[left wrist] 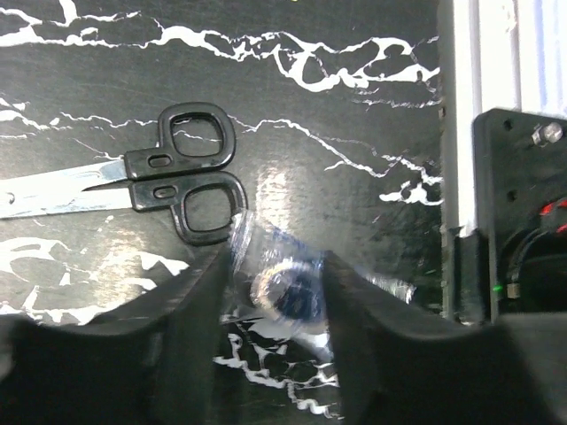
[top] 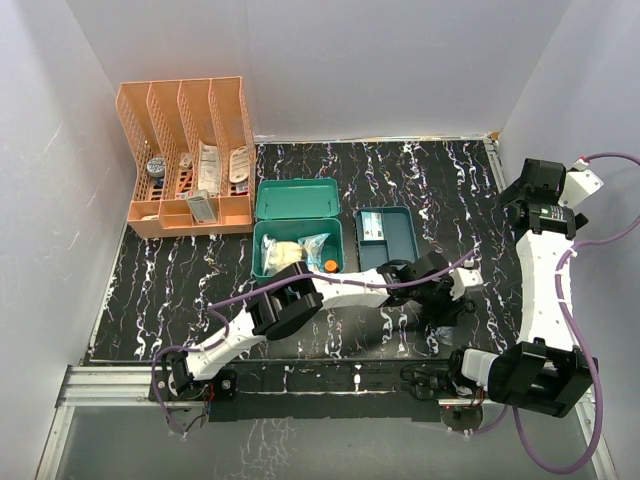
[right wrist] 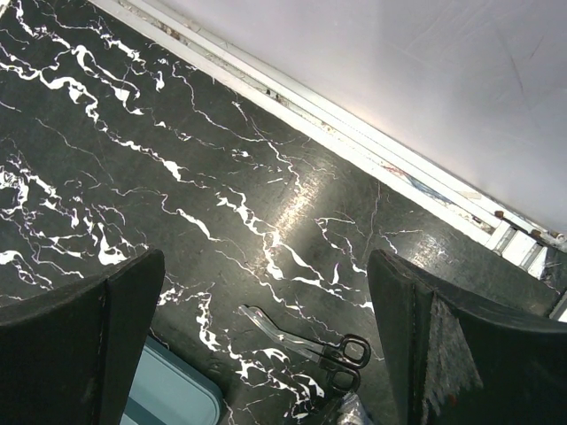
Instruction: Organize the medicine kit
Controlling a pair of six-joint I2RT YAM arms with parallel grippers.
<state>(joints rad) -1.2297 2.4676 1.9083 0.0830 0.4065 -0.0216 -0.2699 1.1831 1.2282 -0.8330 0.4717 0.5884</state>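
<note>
**One small packet, two fingers either side of it**

From where I stand, the left gripper (left wrist: 276,297) is low over the black marbled table (top: 180,280), with its fingers part-way apart. A small clear-wrapped packet (left wrist: 292,290) with something round and dark inside lies between them. The wrap is blurred and shiny, so I cannot tell whether the pads are pressing it yet or only flanking it.

A pair of black-handled scissors (left wrist: 182,173) lies just beside the packet. One handle ring sits at the edge of the film and may be touching it.

The right gripper (right wrist: 266,266) hangs spread wide with nothing in it, looking down on the same patch of table from off to the side.

The medicine kit (top: 296,199) sits open in the middle of the table with its lid laid back and a few items already in its base. Its darker insert tray (top: 405,247) stands out of the box, just to its right. The orange file rack (top: 190,150) is at the far left.

To my eye, the step in hand is picking up that packet. It would go best if the fingers closed on the firm round core rather than the loose film, which looks likely to slip or crumple. A straight lift should keep the scissors from being dragged along. The carry to the kit then runs leftward, past the insert tray.
</note>
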